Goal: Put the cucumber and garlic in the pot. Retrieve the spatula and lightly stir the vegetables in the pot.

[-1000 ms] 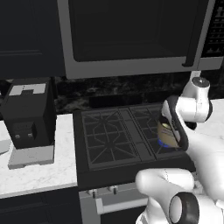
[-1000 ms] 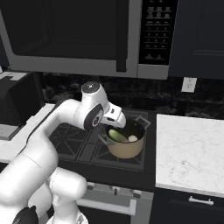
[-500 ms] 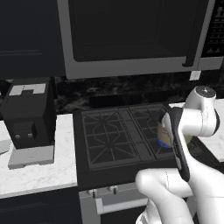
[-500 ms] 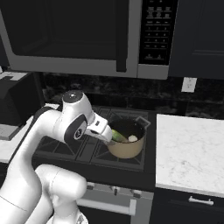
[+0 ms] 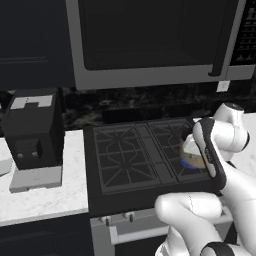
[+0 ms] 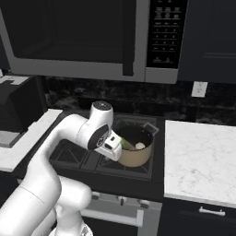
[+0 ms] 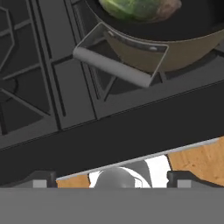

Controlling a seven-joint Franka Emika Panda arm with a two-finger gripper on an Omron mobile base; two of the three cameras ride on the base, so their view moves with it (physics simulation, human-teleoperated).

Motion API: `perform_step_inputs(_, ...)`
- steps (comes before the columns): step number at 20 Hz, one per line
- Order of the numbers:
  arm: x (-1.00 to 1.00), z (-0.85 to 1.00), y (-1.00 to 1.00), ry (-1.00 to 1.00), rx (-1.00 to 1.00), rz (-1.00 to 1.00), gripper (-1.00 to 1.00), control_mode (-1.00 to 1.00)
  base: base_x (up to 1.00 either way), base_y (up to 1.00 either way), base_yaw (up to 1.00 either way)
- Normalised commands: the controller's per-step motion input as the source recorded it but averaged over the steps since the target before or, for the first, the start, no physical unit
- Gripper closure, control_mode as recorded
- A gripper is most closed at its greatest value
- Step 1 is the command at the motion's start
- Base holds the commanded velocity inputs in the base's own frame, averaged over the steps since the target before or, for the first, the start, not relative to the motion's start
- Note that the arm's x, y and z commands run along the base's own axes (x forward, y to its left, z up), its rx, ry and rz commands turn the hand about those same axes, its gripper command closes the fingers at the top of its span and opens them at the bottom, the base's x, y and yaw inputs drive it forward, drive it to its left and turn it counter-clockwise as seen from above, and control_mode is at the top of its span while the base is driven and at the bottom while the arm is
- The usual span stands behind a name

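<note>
Already your cucumber (image 6: 126, 143) and garlic (image 6: 140, 146) lie in the pot (image 6: 133, 158), frame centre. Your arm has swung lower-left off it; tool state cannot be told. Spatula next.

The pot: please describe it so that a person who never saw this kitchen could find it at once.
Look under the microwave at the black stove. On its right side, next to the white marble counter, stands the pot. It is low and round, with cream-tan walls, a dark inside and a grey handle, and it holds the green cucumber and the pale garlic.
</note>
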Motion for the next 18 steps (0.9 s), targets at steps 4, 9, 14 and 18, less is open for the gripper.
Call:
perform_step_inputs(4, 0.0, 0.0, 0.0, 0.0, 0.0, 0.0, -1.0, 1.0, -0.89, 0.51, 0.02)
perform_step_inputs(9, 0.0, 0.0, 0.0, 0.0, 0.0, 0.0, -1.0, 1.0, -0.44, 1.0, 0.01)
perform_step_inputs(14, 0.0, 0.0, 0.0, 0.0, 0.0, 0.0, -1.0, 1.0, 0.23, 1.0, 0.0)
perform_step_inputs(18, 0.0, 0.0, 0.0, 0.0, 0.0, 0.0, -1.0, 1.0, 0.72, 1.0, 0.0)
